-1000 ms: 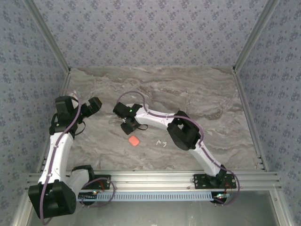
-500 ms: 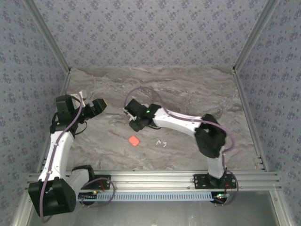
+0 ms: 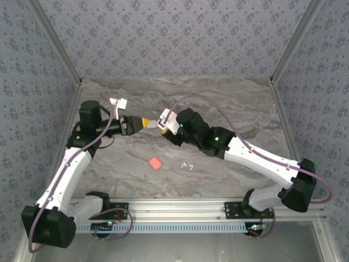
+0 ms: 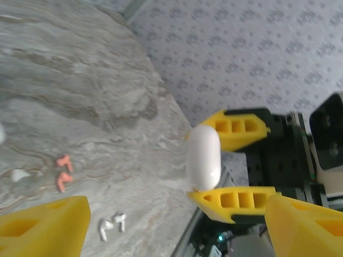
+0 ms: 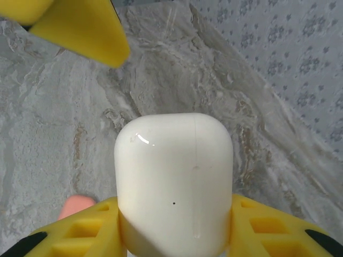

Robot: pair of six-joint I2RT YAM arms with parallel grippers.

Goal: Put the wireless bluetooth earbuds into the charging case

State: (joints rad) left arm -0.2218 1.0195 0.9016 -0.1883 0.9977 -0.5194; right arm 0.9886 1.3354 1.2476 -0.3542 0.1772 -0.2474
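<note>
Surface: grey marbled table [image 3: 229, 103], patterned walls [image 3: 174, 38].
Unclear: charging case [image 5: 174, 176] cut off below; a speck from above.
Grip: right gripper [image 3: 163, 123] pinches the case's sides; left gripper [image 3: 148, 122] spread, empty, just beside it.
Earbuds: white earbuds [image 3: 191, 167] and coral earbuds [image 4: 64, 160] lie on the table, apart from both grippers.
Change: left arm swung inward; grippers, apart before, now face closely.

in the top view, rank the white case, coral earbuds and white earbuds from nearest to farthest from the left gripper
1. white case, just right of the left gripper, held in the right gripper.
2. coral earbuds, on the table, toward the arm bases.
3. white earbuds, further right of the coral pair.
</note>
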